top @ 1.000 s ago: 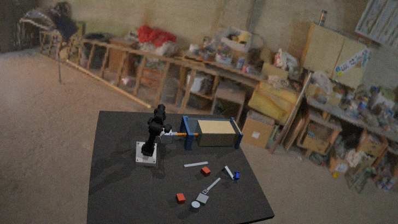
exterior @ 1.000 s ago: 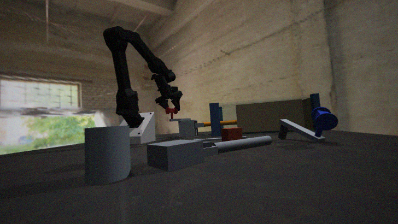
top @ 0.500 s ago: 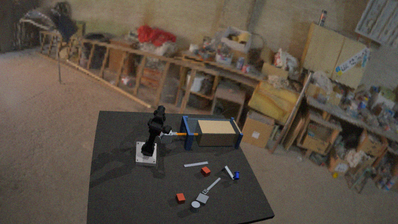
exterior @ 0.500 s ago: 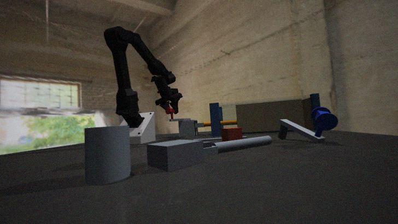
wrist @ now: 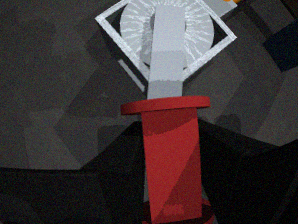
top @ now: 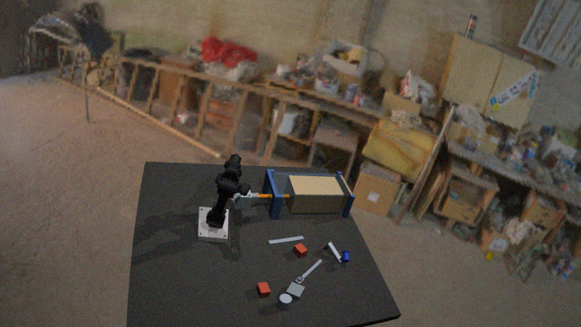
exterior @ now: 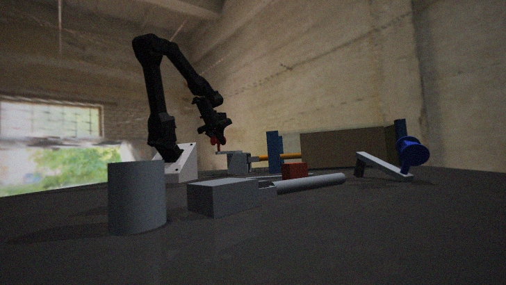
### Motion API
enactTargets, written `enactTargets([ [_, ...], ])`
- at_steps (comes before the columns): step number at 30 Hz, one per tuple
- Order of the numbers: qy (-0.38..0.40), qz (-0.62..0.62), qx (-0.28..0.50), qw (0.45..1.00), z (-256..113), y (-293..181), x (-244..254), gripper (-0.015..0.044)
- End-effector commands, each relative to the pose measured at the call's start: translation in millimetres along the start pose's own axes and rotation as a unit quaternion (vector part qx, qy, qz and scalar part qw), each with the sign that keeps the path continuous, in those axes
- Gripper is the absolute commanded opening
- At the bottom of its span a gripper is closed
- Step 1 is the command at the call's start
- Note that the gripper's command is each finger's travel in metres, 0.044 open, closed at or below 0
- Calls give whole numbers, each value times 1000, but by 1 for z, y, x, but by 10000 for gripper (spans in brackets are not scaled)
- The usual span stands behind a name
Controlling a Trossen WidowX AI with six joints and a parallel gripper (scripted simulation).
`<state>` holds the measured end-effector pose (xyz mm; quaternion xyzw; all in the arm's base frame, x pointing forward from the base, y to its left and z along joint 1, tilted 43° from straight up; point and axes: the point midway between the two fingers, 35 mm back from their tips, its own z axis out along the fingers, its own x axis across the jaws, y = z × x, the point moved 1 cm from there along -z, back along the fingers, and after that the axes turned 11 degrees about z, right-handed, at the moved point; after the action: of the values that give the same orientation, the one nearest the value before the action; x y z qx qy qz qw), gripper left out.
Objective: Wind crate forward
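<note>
My gripper [exterior: 218,138] [wrist: 163,127] is shut on the red grip of the winch handle. The handle's grey arm [wrist: 167,65] [exterior: 226,152] lies level over the grey winch [top: 243,202] [exterior: 236,164], its far end above the drum. The key and hole are hidden. An orange strap [top: 265,195] [exterior: 290,156] runs from the winch to the crate [top: 317,184] [exterior: 340,147]. The crate sits flat inside the clear-panelled cubby, with a gap between its front and the blue frame [top: 274,207] [exterior: 272,152] at the mouth.
A crank with a blue knob [top: 345,255] [exterior: 412,152], a flat bar [top: 286,240], a red block [top: 300,250] [exterior: 294,170], another red block [top: 263,289], a long-handled tool [top: 310,269], a grey block [top: 295,289] and a grey cylinder [top: 285,301] [exterior: 136,198] stand away from the winch.
</note>
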<state>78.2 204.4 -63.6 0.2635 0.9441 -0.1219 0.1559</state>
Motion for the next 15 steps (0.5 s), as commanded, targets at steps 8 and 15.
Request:
enactTargets([
  [8,-2,-2,2,1000,3,-3,-1,0],
  [15,-2,-2,2,1000,3,-2,-5,0],
])
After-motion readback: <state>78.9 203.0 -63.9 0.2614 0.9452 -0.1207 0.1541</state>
